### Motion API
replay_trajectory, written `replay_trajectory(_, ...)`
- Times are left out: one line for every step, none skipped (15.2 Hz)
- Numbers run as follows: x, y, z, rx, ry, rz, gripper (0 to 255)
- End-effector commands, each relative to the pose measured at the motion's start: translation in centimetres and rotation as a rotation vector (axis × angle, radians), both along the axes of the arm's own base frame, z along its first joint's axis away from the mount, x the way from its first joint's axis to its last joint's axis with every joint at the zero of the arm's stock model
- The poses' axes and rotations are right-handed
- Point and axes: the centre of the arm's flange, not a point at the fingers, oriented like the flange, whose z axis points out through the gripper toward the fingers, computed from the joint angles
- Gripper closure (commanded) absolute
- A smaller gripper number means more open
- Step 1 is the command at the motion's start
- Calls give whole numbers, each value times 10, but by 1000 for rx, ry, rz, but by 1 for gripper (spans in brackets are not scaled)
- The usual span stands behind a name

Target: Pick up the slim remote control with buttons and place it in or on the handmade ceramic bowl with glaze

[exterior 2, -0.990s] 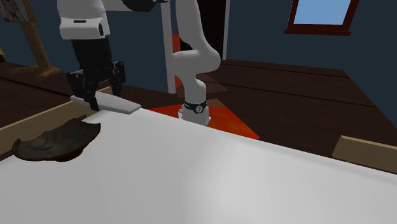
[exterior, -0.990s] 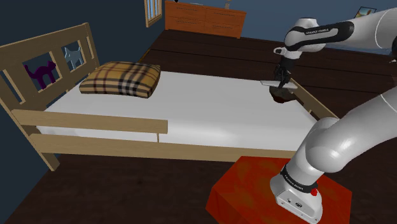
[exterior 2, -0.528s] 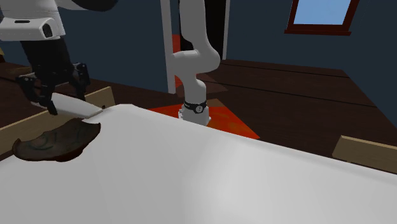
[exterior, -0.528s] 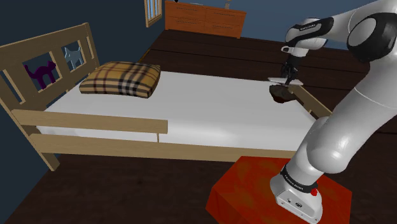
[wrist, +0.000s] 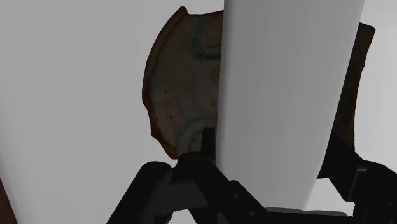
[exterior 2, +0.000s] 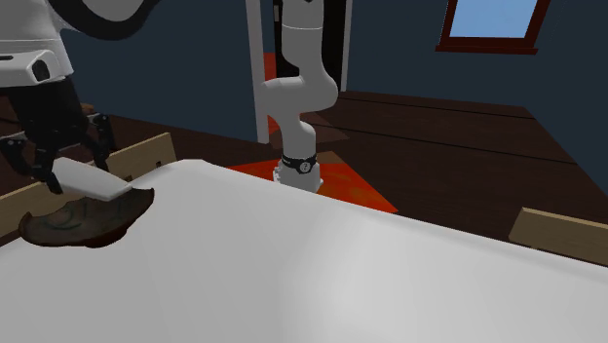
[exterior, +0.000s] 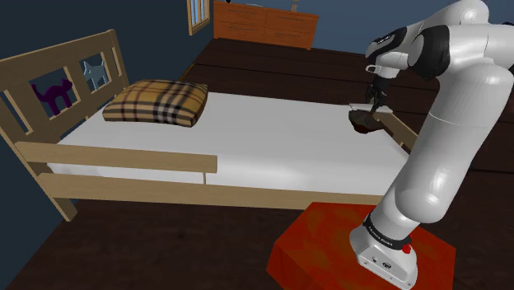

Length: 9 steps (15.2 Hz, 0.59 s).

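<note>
My black gripper (exterior 2: 46, 175) is shut on a plain white slim remote (exterior 2: 95, 181), holding it by one end so it sticks out level. The remote hangs just above a shallow brown glazed bowl (exterior 2: 80, 220) lying on the white mattress near the bed's corner. In the wrist view the remote (wrist: 286, 89) runs lengthwise between the fingers (wrist: 202, 153) and covers the middle of the bowl (wrist: 181, 83). From the shoulder view the gripper (exterior: 372, 105) stands over the bowl (exterior: 363, 123) at the far right corner of the bed.
A wooden footboard rail (exterior: 404, 132) runs close beside the bowl. The white mattress (exterior: 247, 140) stretches to a plaid pillow (exterior: 156, 102) and wooden headboard (exterior: 58, 82). The arm's base sits on a red stand (exterior: 329, 247). A dresser (exterior: 265, 25) stands at the far wall.
The gripper has carried the remote toward the second exterior view's left and downward, from beside the bowl to right over it. The bowl has not moved.
</note>
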Motion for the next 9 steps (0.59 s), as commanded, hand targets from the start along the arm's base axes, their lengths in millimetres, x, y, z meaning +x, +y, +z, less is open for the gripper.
replay_trajectory(0,-1,-10,-1,-1,0,255)
replay_trajectory(0,-1,-16,-1,-1,0,255)
replay_trajectory(0,-1,-21,-1,-1,0,255)
replay_trajectory(0,-1,-26,-1,-1,0,255)
replay_trajectory(0,-1,-32,-1,-1,0,255)
replay_trajectory(0,-1,-37,-1,-1,0,255)
replay_trajectory(0,-1,-42,-1,-1,0,255)
replay_trajectory(0,-1,-46,-1,-1,0,255)
replay_trajectory(0,-1,-46,-1,-1,0,255)
